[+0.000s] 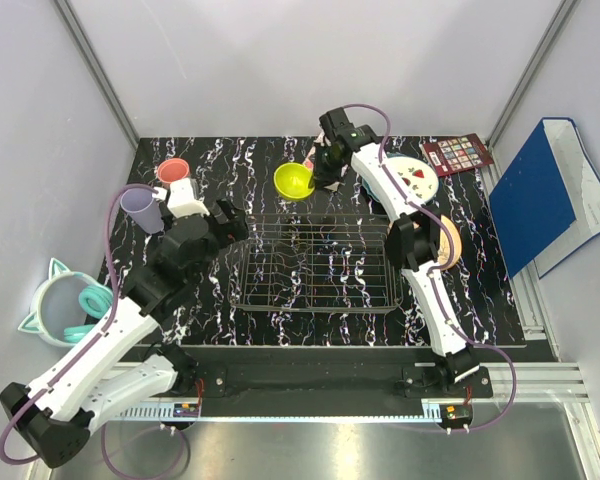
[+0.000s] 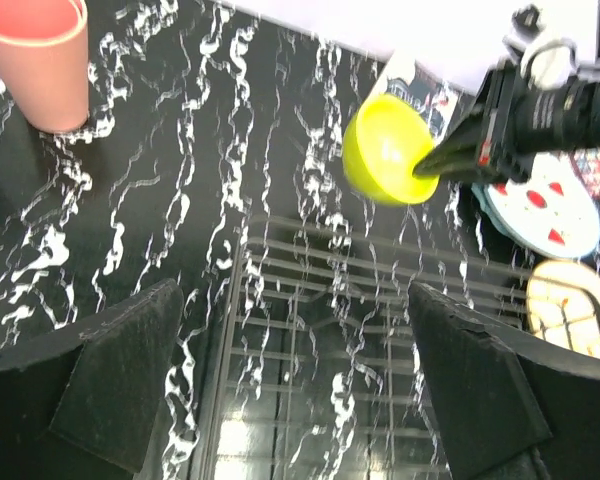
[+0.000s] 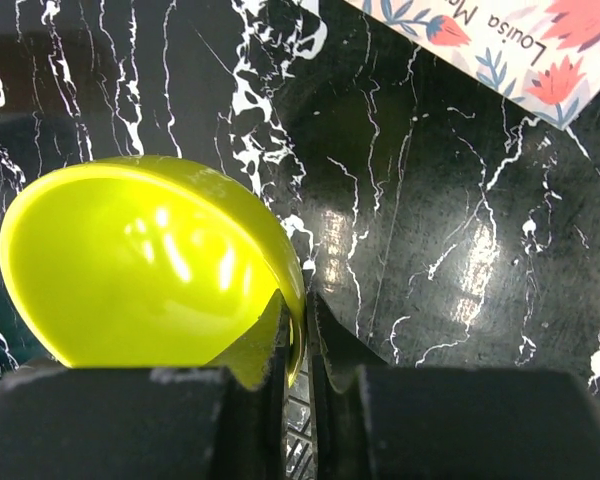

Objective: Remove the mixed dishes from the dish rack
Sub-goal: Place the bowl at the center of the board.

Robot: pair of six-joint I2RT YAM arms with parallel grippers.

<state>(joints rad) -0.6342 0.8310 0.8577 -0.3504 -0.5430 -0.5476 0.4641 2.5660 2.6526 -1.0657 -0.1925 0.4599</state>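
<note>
Black, white-veined counter fills the floor of a pale-walled booth, and the task's things are spread across it. Beyond the far edge of the dish rack, the yellow-green bowl is roughly upright with its hollow turned upward. Whether it touches the counter cannot be told. The right pincer is clenched on the bowl's rim, one finger inside and one outside, with the right arm stretched out over the rack's right side. A floral card lies on the counter just past the bowl.

The rack, a low dark wire grid, sits in the middle of the counter. The left pincer hangs by its far left corner, released, its jaws wide apart and gripping nothing. A lilac cup stands close beside the left arm's wrist. A salmon-pink cup stands upright in the far left corner, well apart from the rack.

To the right of the bowl lies the white red-spotted plate, and nearer than it the peach plate, partly hidden by the right arm in the top view. Off the counter's left edge sits a mint cat-eared bowl. A blue folder lies off the counter's right edge.
</note>
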